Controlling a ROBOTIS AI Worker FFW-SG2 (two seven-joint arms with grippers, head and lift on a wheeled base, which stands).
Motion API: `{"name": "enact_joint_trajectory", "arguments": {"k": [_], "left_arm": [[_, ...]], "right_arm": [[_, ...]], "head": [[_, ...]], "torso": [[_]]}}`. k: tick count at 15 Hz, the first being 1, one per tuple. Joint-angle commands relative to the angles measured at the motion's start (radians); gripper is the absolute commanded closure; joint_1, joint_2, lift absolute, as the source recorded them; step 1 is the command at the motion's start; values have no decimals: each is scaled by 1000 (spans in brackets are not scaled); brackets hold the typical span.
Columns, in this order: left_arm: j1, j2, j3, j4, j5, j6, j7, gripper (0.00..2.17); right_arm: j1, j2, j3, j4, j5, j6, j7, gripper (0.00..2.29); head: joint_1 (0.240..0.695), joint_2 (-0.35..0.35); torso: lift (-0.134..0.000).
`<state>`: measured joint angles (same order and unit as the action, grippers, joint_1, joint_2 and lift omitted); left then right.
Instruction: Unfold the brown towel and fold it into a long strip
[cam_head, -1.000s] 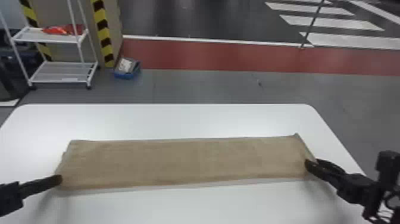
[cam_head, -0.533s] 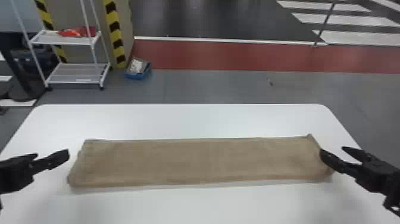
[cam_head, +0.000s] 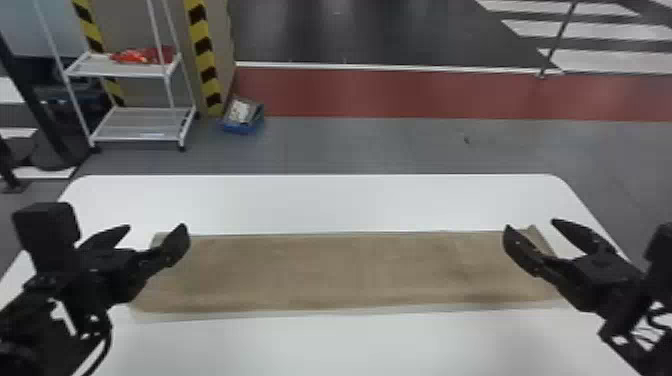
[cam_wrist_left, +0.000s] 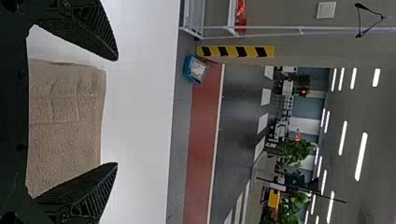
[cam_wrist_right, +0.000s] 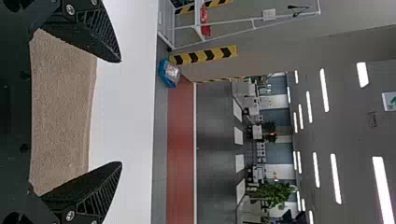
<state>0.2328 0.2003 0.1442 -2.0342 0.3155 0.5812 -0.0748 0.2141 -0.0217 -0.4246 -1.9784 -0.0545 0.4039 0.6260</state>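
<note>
The brown towel (cam_head: 350, 270) lies on the white table as a long flat strip running left to right. Above its left end is my left gripper (cam_head: 152, 237), open with nothing between its fingers. My right gripper (cam_head: 545, 230) stands open above the right end, also holding nothing. In the left wrist view the towel (cam_wrist_left: 67, 116) lies beyond the spread fingers of the left gripper (cam_wrist_left: 116, 112). The right wrist view has the towel (cam_wrist_right: 63, 112) behind the parted fingers of the right gripper (cam_wrist_right: 121, 112).
The white table (cam_head: 320, 205) has its far edge beyond the towel. On the floor past it stand a white shelf rack (cam_head: 137, 122) and a blue box (cam_head: 243, 117), both toward the left.
Both grippers have come away from the towel's ends, opened and risen above them. The towel keeps its strip shape; the head view has shifted slightly.
</note>
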Motion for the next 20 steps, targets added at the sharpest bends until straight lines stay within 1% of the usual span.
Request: {"name": "enact_joint_trajectory", "arguments": {"k": [1,2,3,4,5,6,7,8,10,11,12,16,17,19,20], "left_arm": [[23,-5,-75,52,-16,-192,32,90],[28,-7,-98,68,-16,-229,36,93],[34,-7,-121,75,-24,-247,52,93],[45,-7,-146,77,-41,-290,70,93],[65,-7,-176,74,-79,-376,102,93],[82,-7,-195,75,-92,-450,116,100],[97,-7,-207,74,-92,-496,122,110],[108,-5,-227,77,-104,-542,152,110],[125,2,-272,98,-179,-671,224,110],[131,4,-278,95,-190,-689,237,113],[134,7,-276,88,-179,-680,234,137],[135,21,-259,80,-162,-631,208,137],[135,22,-259,75,-158,-628,207,137],[132,27,-258,72,-158,-622,207,137],[131,31,-259,66,-158,-613,207,137]], "right_arm": [[41,23,41,-30,1,-58,-16,107],[57,23,60,-31,-5,-89,-34,107],[71,23,75,-34,-5,-101,-39,110],[84,23,92,-39,-5,-125,-52,110],[96,23,104,-39,-5,-141,-60,117],[103,23,113,-43,-1,-144,-71,140],[122,23,129,-48,12,-193,-92,151],[136,23,139,-48,22,-236,-104,154],[159,23,139,-65,24,-251,-111,154],[166,23,135,-77,32,-257,-112,174],[166,23,135,-79,53,-257,-124,205],[174,23,135,-79,56,-254,-152,205],[174,23,150,-76,53,-257,-166,205],[179,23,187,-76,58,-266,-170,201],[185,23,205,-77,59,-276,-184,201]], "head": [[695,-53],[695,-49],[695,-50],[695,-52],[695,-54],[695,-54],[695,-54],[695,-56],[695,-62],[695,-61],[695,-63],[695,-85],[695,-85],[695,-84],[695,-70]], "torso": [[-125],[-125],[-125],[-125],[-125],[-125],[-125],[-125],[-125],[-125],[-125],[-125],[-125],[-125],[-125]]}}
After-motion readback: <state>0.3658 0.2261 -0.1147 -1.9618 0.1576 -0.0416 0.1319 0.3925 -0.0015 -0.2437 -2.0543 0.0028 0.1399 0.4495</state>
